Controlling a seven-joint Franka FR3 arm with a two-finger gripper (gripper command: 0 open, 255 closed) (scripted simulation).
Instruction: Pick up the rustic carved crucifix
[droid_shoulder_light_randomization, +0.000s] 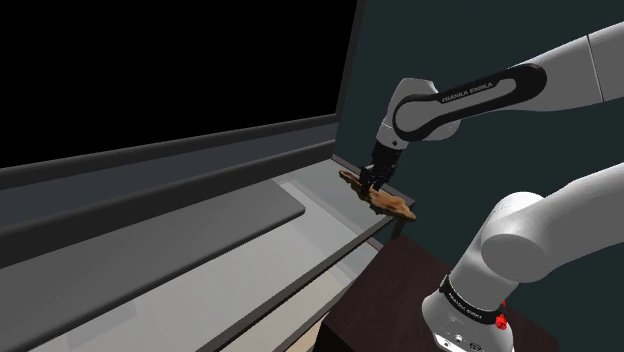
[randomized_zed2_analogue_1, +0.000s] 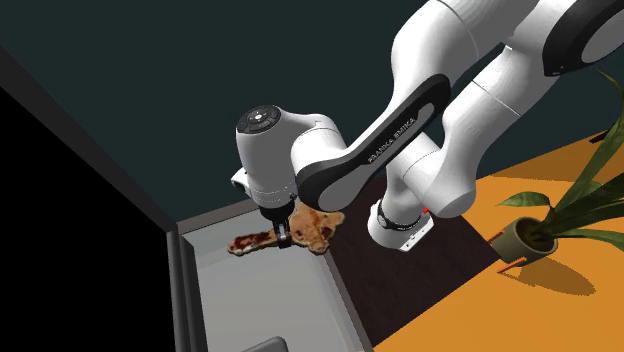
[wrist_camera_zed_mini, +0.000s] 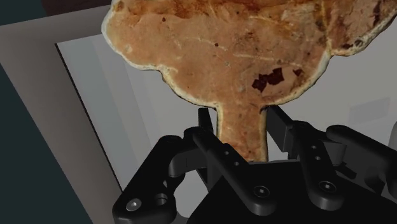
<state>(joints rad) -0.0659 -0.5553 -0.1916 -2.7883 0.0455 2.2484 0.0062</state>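
Observation:
The crucifix is a flat brown carved piece with mottled dark patches, lying at the corner of the grey surface nearest the stand. My gripper comes down on its end away from the stand. In the second exterior view the crucifix shows under the wrist, with the gripper on its darker narrow end. In the wrist view the gripper is shut on the narrow shaft of the crucifix, one finger on each side, and the broad lobed part spreads beyond them.
The grey surface has raised dark rims and a long dark ledge along its back. A black area lies behind it. The dark stand adjoins the corner. A potted plant stands on the orange floor.

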